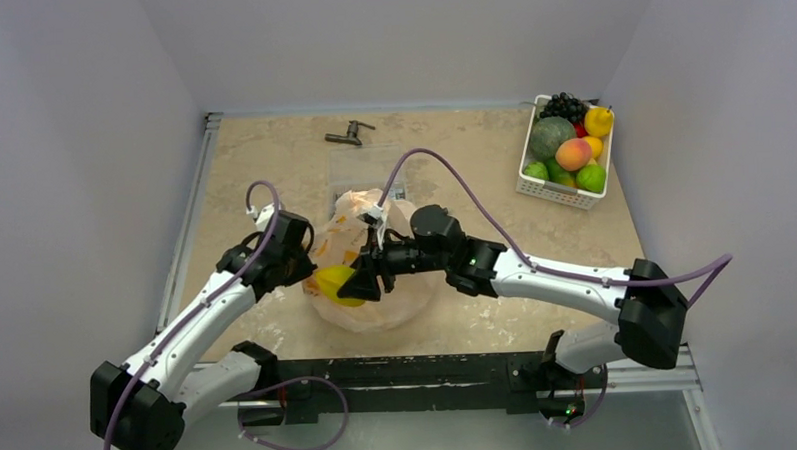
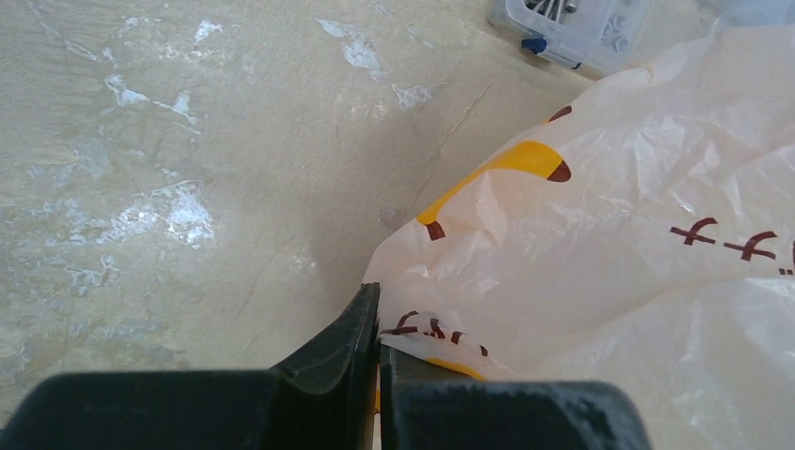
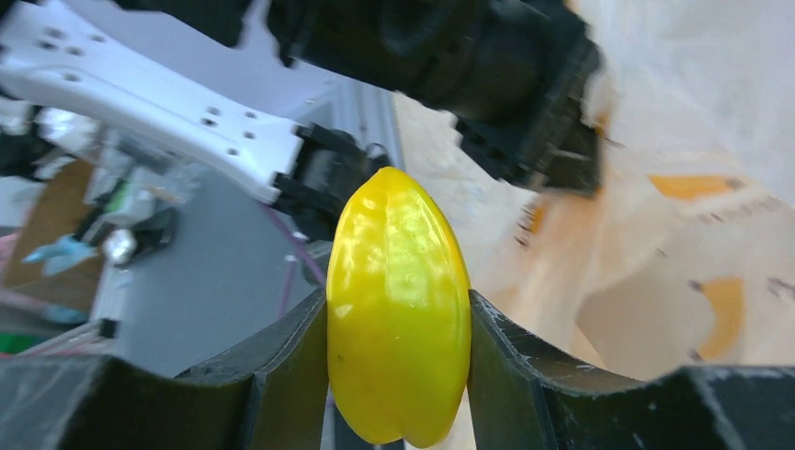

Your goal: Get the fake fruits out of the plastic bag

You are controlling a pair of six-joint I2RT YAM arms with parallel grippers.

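One yellow fruit (image 3: 398,309) beside the plastic bag (image 2: 600,244)

Gripping the fruit with the right gripper (image 3: 397,298), at the bag's near left side. Pinching the bag's left edge with the left gripper (image 2: 375,323), shut tight, mid table (image 1: 272,169)

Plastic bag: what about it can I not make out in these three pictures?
Contents: top view, the arms and the cloudy film of the plastic bag hide them.
Mouth: left wrist view shows only film pinched in the left gripper.
Bag surface: right wrist view, blurred, behind the yellow fruit held by the right gripper.
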